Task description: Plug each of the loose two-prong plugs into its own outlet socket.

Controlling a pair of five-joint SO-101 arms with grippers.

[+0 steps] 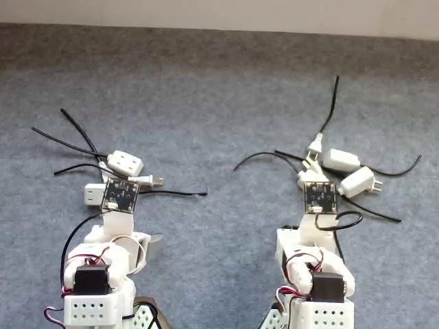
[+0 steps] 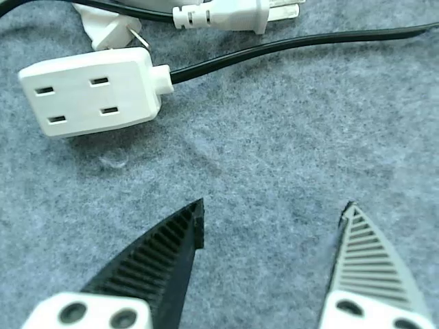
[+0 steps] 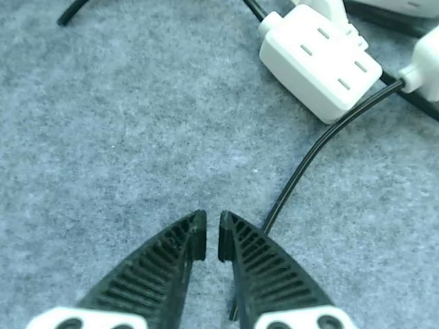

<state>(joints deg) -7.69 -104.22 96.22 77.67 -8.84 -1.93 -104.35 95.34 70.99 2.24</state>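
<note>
In the left wrist view a white outlet socket (image 2: 89,99) with several slots lies on the grey carpet, its black cord running off to the side. A white two-prong plug (image 2: 226,14) and a second white plug (image 2: 110,31) lie just beyond it. My left gripper (image 2: 274,212) is open and empty, a short way from the socket. In the right wrist view my right gripper (image 3: 211,229) is shut on nothing, over bare carpet beside a black cord (image 3: 309,157). A white socket block (image 3: 319,62) lies ahead of it.
From above, the left cluster has a socket (image 1: 125,162), a plug (image 1: 144,180) and a white block (image 1: 94,194). The right cluster holds a plug (image 1: 315,146), a socket (image 1: 341,160) and a pronged white piece (image 1: 357,182). Black cords trail outward.
</note>
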